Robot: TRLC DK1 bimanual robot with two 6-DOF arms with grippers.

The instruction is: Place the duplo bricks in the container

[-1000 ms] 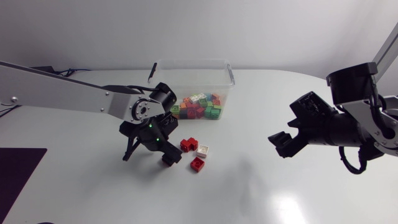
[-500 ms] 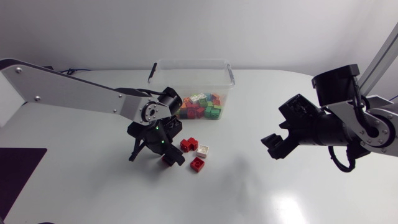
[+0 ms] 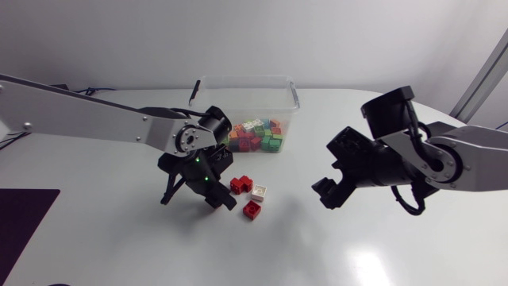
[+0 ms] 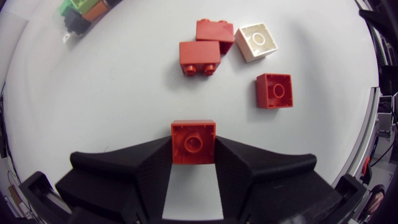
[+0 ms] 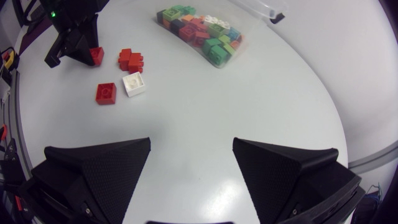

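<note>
The red brick [image 4: 193,142] in my left gripper [image 4: 193,155] is what I'd worry about first. The fingers pinch it only at their very tips, on two smooth side walls, so a quick swing towards the container [image 3: 246,79] could let it twist or slip out (a judgement, not something I can see happening). The container's near wall stands between the grip and the pile inside, and a low carry would knock the brick against it. I can't tell whether the brick is clear of the table [image 3: 317,246] yet.

In the left wrist view the brick sits squarely between the two fingertips, hollow underside facing the camera. Both jaws are closed against its opposite faces and most of the brick pokes out ahead of them.

Just ahead lie the loose ones: a red pair [image 4: 200,57] touching each other, a white brick [image 4: 257,42] beside them and a single red square [image 4: 274,90] slightly apart. They are close enough that a dropped brick would land among them.

My right gripper [image 5: 191,144] hangs well apart over bare table, jaws spread wide and holding nothing.
</note>
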